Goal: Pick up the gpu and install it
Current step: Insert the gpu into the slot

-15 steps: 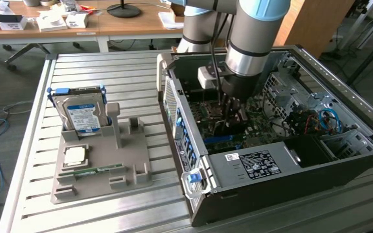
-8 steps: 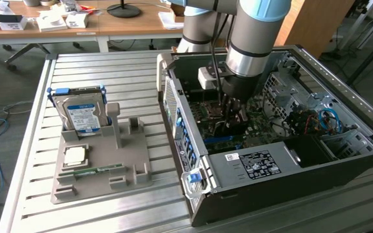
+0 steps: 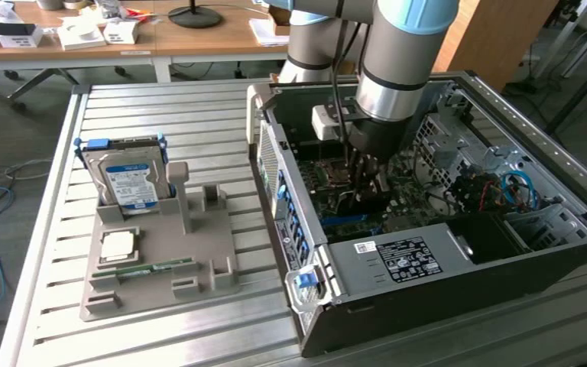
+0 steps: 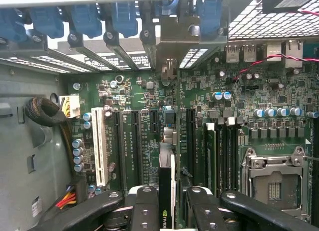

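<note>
Green motherboard (image 4: 279,91) beneath thin, edge-on gpu (image 4: 165,201)

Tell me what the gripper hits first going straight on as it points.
The gripper, shut on the gpu, points at the motherboard; the held card's edge would probably reach that board first, though depth is unclear.

Arm (image 3: 403,76) vertical, end effector (image 4: 172,198) clamped on gpu (image 4: 164,213)

Computer case (image 3: 375,310) on table (image 3: 150,107), exterior view's right of parts holder (image 3: 161,279); gpu (image 4: 166,196) inside case over motherboard (image 4: 139,91).
</note>
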You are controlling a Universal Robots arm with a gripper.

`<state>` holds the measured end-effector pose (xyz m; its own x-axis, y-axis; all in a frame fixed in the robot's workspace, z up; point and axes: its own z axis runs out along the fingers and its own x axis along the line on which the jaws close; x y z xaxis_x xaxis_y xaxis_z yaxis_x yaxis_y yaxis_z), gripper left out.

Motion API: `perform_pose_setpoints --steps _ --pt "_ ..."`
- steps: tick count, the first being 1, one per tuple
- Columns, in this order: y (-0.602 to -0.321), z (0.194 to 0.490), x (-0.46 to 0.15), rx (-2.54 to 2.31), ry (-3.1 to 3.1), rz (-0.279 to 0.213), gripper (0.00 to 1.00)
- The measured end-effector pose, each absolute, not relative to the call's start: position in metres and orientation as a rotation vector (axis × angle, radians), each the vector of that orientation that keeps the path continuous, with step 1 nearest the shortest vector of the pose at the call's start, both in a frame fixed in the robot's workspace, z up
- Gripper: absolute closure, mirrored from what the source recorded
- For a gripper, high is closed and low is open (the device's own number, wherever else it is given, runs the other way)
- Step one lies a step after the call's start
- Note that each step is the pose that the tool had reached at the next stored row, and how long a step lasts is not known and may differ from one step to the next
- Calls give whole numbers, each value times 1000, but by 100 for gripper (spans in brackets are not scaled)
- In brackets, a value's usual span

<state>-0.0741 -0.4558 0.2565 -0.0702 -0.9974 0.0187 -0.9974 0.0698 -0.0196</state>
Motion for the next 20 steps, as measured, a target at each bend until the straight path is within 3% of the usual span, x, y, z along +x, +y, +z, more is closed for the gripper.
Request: perform_pose_setpoints --steps 20 --pt "-457 256 -74 2134 -2305 44 74"
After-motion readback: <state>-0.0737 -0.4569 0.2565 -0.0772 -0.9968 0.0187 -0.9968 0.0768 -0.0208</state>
